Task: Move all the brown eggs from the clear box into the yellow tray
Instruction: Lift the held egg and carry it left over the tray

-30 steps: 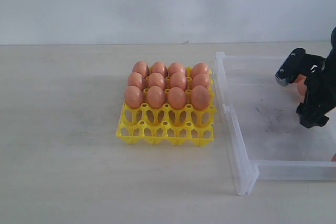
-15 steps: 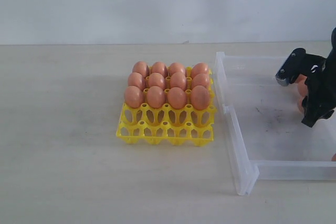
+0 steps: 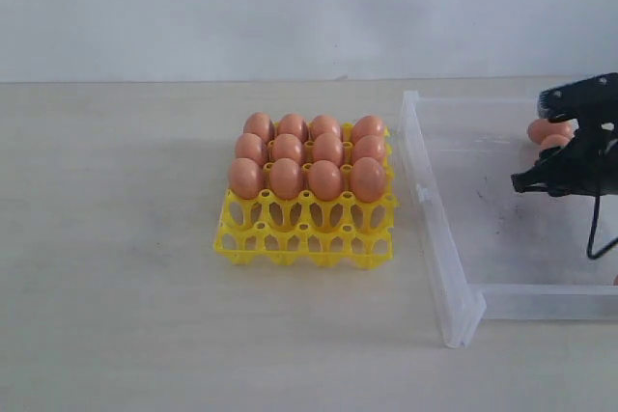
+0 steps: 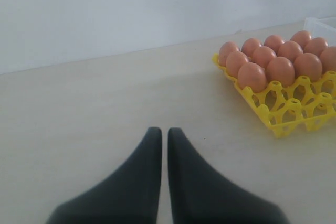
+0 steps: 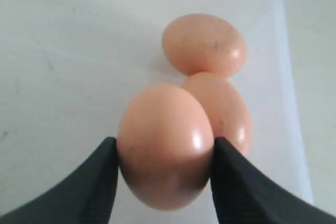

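Gripping one brown egg [image 5: 165,145] with the right gripper [image 5: 163,153], jaws squeezed on its two sides, at the far right of the clear box [image 3: 439,267]. Could slip and fall if held too loose. Could crack if squeezed too hard. Could bump the other eggs [image 5: 205,43] just behind it when lifting.

Holding nothing with the left gripper [image 4: 160,148], jaws pressed together, above the table [image 4: 79,103] left of the yellow tray [image 3: 304,238].

In the tray: twelve eggs [image 3: 307,156] filling the three far rows, two near rows of four cups bare. Loose in the box: at least three eggs, two of them touching.
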Controlling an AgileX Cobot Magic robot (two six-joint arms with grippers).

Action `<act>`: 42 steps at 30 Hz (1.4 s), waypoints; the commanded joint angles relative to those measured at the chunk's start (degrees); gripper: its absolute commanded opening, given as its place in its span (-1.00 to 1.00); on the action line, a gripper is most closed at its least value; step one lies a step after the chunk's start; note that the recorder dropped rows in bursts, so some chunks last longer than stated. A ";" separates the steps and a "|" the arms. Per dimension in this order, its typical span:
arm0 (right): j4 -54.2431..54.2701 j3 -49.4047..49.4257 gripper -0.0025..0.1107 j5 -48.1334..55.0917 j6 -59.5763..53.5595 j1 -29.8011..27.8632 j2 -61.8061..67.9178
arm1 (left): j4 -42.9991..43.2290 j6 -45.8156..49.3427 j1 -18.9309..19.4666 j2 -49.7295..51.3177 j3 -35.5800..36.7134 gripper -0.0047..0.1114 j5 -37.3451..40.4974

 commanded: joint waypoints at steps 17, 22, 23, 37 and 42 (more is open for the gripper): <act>-54.64 6.00 -0.96 -48.51 50.39 3.18 4.41 | 0.09 0.29 0.23 -0.22 0.22 -0.85 -0.47; -54.64 1.07 -0.96 -48.51 50.68 13.10 4.54 | 0.09 0.29 0.23 -0.22 0.22 -0.85 -0.47; -54.73 -0.16 -0.96 -48.51 50.95 15.06 4.54 | 0.09 0.29 0.23 -0.22 0.22 -0.85 -0.47; -65.98 -18.23 -0.96 -39.10 56.30 28.37 16.56 | 0.09 0.29 0.23 -0.22 0.22 -0.85 -0.47; -68.90 -21.12 -0.96 -35.34 56.30 28.37 19.89 | 0.09 0.29 0.23 -0.22 0.22 -0.85 -0.47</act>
